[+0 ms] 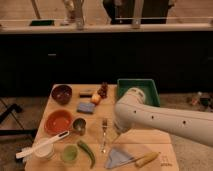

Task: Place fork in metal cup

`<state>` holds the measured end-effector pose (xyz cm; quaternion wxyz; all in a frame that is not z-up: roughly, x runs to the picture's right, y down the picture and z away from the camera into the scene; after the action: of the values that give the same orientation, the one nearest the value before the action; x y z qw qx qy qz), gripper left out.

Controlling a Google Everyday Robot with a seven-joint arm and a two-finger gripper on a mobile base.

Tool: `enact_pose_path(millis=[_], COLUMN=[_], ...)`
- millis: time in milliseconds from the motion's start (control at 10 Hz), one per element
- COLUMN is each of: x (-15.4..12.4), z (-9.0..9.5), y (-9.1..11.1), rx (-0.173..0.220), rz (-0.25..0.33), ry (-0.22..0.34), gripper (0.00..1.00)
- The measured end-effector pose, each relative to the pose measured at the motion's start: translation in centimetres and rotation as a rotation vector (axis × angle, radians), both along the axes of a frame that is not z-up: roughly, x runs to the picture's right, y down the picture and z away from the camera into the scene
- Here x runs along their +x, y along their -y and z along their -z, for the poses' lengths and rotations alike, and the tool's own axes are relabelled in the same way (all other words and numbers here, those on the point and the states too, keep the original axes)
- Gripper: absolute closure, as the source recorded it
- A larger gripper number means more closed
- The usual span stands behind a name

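Knife: table's near edge, 5 o'clock of fork.
Fork: flat on table, mid-board, untouched.
Gripper: just beside fork at its 3 o'clock, fingers spread wide, holding nothing.
Metal cup: upright, near fork, 10 o'clock.
Tray: far, 1 o'clock.

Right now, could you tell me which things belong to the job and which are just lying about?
Job: slim silver metal fork; small shiny steel cup; gripper, just right of the fork, jaws open.
Lying about: round orange bowl; white cup; long green pepper; blue sponge; yellow-handled knife; green tray.
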<state>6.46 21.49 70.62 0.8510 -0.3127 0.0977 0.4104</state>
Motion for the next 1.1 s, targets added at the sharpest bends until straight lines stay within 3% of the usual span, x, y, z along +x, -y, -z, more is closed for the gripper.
enact_pose_path(millis=[800,1100], x=[-0.1,-3.3], z=[-0.1,-1.5], y=[-0.1,-2.0], rx=[0.000,-0.021], rz=[-0.008,-0.040], ry=[0.002,0.027], gripper=[0.20,0.20])
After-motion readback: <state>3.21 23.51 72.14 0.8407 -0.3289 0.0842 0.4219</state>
